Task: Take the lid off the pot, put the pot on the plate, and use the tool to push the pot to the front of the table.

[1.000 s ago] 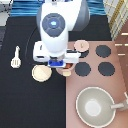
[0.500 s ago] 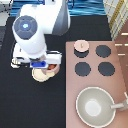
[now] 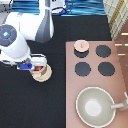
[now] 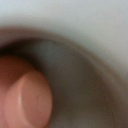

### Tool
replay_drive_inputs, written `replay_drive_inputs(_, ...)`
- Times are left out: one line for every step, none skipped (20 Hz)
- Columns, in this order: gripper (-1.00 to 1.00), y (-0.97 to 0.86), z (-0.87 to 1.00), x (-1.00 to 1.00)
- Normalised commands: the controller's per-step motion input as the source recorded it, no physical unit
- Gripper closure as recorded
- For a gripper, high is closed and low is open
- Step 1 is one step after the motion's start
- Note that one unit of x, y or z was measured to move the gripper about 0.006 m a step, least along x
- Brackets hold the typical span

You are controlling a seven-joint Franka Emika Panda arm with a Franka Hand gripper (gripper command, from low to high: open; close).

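The pinkish-tan pot (image 3: 39, 67), reddish-brown inside, is held above the cream plate (image 3: 45, 76) on the black table (image 3: 55, 105), left of the stove. The lid (image 3: 81, 46) with its centre knob lies on the stove's top-left burner. My gripper (image 3: 28, 65), with the blue block on it, is well above the table at the pot's left side, close against it. In the wrist view a pinkish-tan rounded thing inside the pot (image 4: 25, 102) fills the corner against a cream curved rim (image 4: 85, 55). The tool is hidden behind my arm.
The pinkish-brown stove panel (image 3: 120, 75) takes the exterior view's right, with three bare black burners (image 3: 103, 50). A large grey-beige sink basin with a tap sits at the bottom right. My bulky white arm (image 3: 22, 37) covers the upper left.
The arm has swung from the middle toward the exterior view's left and lowered; the pot has been carried from beside the plate to above it. The tool, seen at the left a second ago, is now covered by the arm.
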Motion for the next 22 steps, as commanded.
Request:
replay_drive_inputs(1.0, -0.28, -0.67, -0.21)
replay_drive_inputs(1.0, -0.17, -0.65, -0.26)
replay_drive_inputs(1.0, -0.03, -0.57, -0.37)
replay_drive_inputs(1.0, 0.01, -0.41, -0.33)
replay_drive_inputs(1.0, 0.26, -0.31, -0.48)
replay_drive_inputs(1.0, 0.36, -0.27, -0.62)
replay_drive_inputs(1.0, 0.44, -0.25, -0.73)
replay_drive_inputs(1.0, 0.45, -0.24, -0.83)
replay_drive_inputs(1.0, 0.43, -0.23, -0.86)
replay_drive_inputs(1.0, 0.39, -0.2, -0.9)
replay_drive_inputs(1.0, 0.35, -0.18, -0.91)
replay_drive_inputs(1.0, 0.32, -0.11, -0.88)
replay_drive_inputs(1.0, 0.31, -0.11, -0.85)
replay_drive_inputs(1.0, 0.33, -0.14, -0.8)
replay_drive_inputs(1.0, 0.22, -0.17, -0.6)
replay_drive_inputs(1.0, 0.11, -0.21, -0.48)
replay_drive_inputs(1.0, 0.0, -0.23, -0.38)
replay_drive_inputs(1.0, 0.0, -0.17, -0.23)
replay_drive_inputs(1.0, -0.05, -0.11, -0.13)
replay_drive_inputs(1.0, -0.04, 0.0, -0.01)
replay_drive_inputs(1.0, 0.0, 0.0, 0.0)
replay_drive_inputs(1.0, 0.0, 0.0, 0.0)
